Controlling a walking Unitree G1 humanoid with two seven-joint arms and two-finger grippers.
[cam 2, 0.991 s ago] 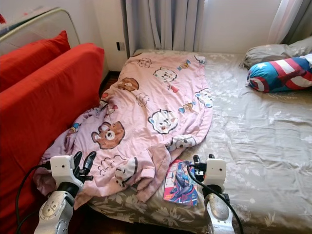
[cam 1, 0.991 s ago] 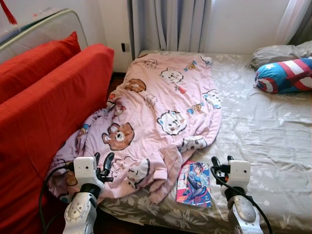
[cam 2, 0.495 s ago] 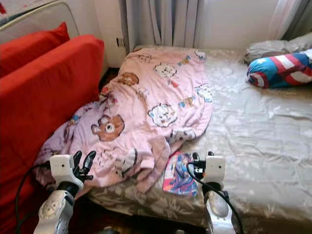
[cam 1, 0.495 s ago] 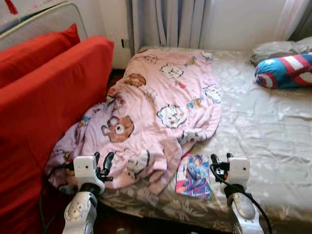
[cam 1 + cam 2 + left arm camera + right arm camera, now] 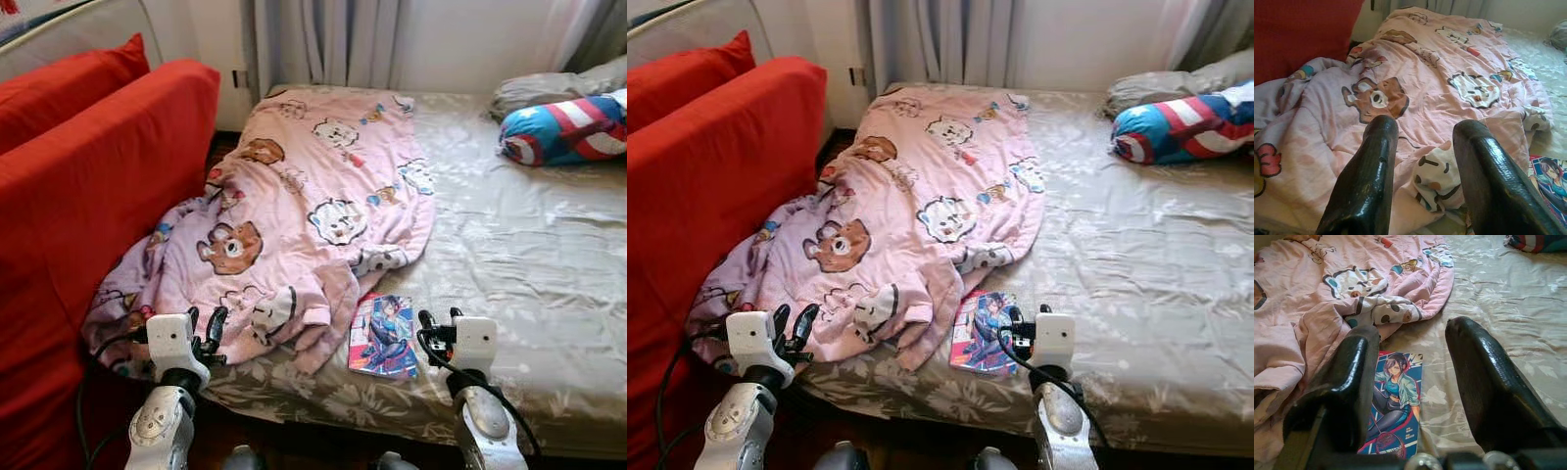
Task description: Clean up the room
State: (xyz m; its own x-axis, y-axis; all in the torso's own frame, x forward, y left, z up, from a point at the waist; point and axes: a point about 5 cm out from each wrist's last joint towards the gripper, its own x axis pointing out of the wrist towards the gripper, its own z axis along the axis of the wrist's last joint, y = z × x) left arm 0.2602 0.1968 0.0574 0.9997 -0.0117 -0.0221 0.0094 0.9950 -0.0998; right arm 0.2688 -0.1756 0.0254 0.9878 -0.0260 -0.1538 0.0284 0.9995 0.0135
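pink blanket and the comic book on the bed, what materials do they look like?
Pink blanket: soft, matte fabric, probably thin quilted cotton or polyester; it bunches in loose folds. Comic book: printed paper, likely a glossy cover; it lies thin and flat.

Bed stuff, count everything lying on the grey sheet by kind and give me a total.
Pink cartoon-animal print blanket: 1
Flat illustrated comic book with a cartoon figure on the cover: 1
Blue, red and white star-shield cushion: 1
Grey pillow: 1
Total: 4
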